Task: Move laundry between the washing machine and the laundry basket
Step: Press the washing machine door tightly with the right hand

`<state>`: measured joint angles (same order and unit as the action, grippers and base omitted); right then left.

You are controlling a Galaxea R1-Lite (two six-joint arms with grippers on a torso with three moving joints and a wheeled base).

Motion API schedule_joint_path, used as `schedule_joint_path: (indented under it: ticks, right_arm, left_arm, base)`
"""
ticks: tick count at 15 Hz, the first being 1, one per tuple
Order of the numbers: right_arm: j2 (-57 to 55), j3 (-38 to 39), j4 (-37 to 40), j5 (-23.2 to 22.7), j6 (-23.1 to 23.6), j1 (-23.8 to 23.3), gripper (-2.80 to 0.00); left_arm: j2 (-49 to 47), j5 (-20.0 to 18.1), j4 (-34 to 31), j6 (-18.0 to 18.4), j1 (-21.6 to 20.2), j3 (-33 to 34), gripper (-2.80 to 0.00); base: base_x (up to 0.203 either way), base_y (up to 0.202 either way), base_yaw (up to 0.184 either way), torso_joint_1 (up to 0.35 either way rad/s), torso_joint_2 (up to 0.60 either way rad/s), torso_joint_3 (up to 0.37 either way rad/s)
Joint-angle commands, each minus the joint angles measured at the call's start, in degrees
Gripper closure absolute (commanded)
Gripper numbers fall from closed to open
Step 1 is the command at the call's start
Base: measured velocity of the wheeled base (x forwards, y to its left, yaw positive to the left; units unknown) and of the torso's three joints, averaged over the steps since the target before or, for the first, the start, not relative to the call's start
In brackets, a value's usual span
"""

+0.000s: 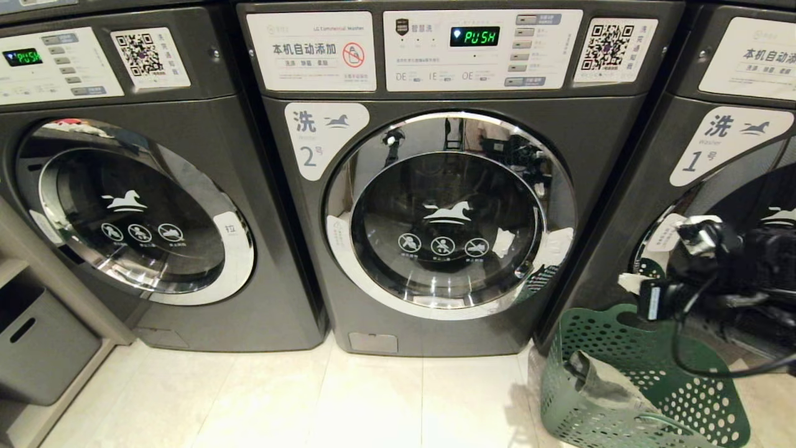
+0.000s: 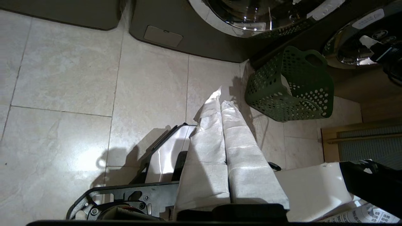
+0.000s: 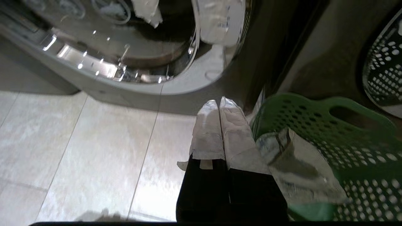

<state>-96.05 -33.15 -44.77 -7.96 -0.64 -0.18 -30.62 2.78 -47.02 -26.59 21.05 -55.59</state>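
right gripper point(image 3: 220, 105), jaws pressed together and empty, nears the laundry basket point(image 3: 345, 131) beside the closed washing machine point(image 1: 448, 211); opening its door likely comes next.

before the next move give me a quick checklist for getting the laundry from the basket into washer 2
1. Washer 2 door open for loading: not ok, it is closed.
2. Laundry basket within view, on the floor right of washer 2: ok.
3. Grey garment in the basket: ok.
4. Left gripper empty: ok, shut on nothing, above the floor.
5. Right gripper empty: ok, shut, beside the basket rim.
6. Washer 2 drum empty: cannot tell.
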Motion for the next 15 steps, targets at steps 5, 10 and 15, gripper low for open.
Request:
schedule_joint_path:
  ticks: [5, 10, 15]
  right_arm:
    - [-26.25, -10.69, -22.02, 0.25, -4.10, 0.91, 0.00]
    - [-26.29, -9.75, -25.06, -1.97, -11.65, 8.25, 0.00]
    - [-26.87, -11.89, -25.19, 1.64, -11.04, 9.06, 0.00]
  left_arm:
    - [-0.76, -0.21, -0.24, -0.05, -10.49, 0.46, 0.00]
    - [-0.27, -0.23, -0.35, 0.22, -10.59, 1.01, 0.00]
    - [0.64, -0.23, -0.37, 0.22, -10.59, 2.33, 0.00]
  base:
    - [0.000, 0.000, 0.000, 0.000, 0.00, 0.000]
    - [0.000, 0.000, 0.000, 0.000, 0.00, 0.000]
    - [0.000, 0.000, 0.000, 0.000, 0.00, 0.000]
